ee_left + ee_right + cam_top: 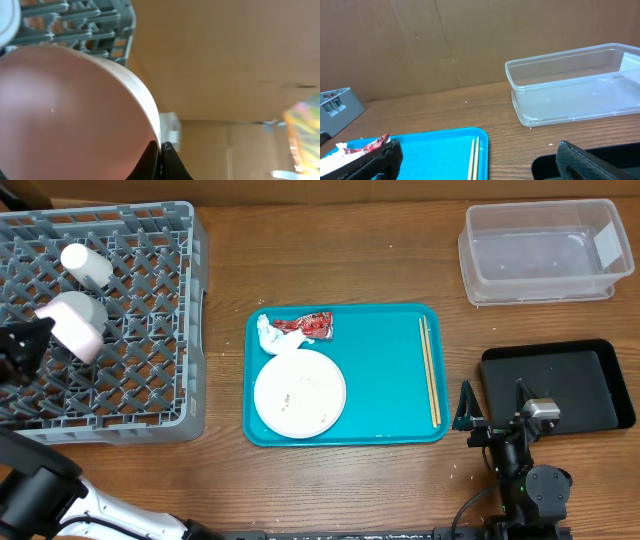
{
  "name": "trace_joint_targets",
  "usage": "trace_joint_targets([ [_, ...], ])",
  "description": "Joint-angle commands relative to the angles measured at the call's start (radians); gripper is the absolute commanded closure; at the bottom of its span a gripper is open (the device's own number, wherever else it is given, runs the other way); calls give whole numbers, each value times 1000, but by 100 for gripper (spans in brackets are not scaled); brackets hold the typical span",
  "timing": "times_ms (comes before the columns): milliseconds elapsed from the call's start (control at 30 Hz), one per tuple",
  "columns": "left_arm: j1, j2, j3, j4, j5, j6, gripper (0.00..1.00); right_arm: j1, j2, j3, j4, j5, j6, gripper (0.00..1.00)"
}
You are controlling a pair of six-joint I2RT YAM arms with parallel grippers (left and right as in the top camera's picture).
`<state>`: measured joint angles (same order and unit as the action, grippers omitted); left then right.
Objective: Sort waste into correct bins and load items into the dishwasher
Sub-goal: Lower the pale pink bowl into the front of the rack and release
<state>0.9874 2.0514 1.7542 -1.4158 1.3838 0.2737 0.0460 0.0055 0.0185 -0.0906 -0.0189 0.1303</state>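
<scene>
Left fingers (pixel 172 167) are pinched shut on the rim of a light pink bowl (pixel 78 328), holding it over the grey dish rack (pixel 150 380) that stands on the worktop (pixel 330 240) well to the left of the teal tray (pixel 380 380). Right fingers (pixel 377 160) are spread wide with nothing between them, hovering just off the tray's right near corner. By my reading the loading is under way and the sorting has not begun. One small white cup (pixel 86 264) lies on its side in the rack, and the held bowl is at the rack but not yet let go. On the tray are one flat white plate (pixel 299 395) at its left near part and two wooden chopsticks (pixel 430 370) side by side along its right edge, all yet to go into the rack. At the tray's far left corner sit one crumpled white tissue (pixel 268 332) and, touching it, one red printed wrapper (pixel 312 326). Faint specks on the plate may be rice, but they are too small to tell. One clear plastic tub (pixel 540 250), beyond the tray's right far corner, and one shallow black tray (pixel 555 385), to its right, both look empty. I count two bowls; the second sits in the rack, partly behind the held one.
</scene>
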Motion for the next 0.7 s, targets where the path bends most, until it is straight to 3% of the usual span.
trace_joint_targets([
  [0,29,-1,-87,61,197,85,96,-2,-3,-10,6,7,-4,0],
  [133,68,-1,-139,140,152,78,96,-2,-3,-10,6,7,-4,0],
  [333,127,-1,-174,169,76,-34,96,-2,-3,-10,6,7,-4,0],
  [467,174,-1,-179,169,-58,-35,96,-2,-3,-10,6,7,-4,0],
  [667,170,-1,-188,188,-53,-54,96,-2,-3,-10,6,7,-4,0],
])
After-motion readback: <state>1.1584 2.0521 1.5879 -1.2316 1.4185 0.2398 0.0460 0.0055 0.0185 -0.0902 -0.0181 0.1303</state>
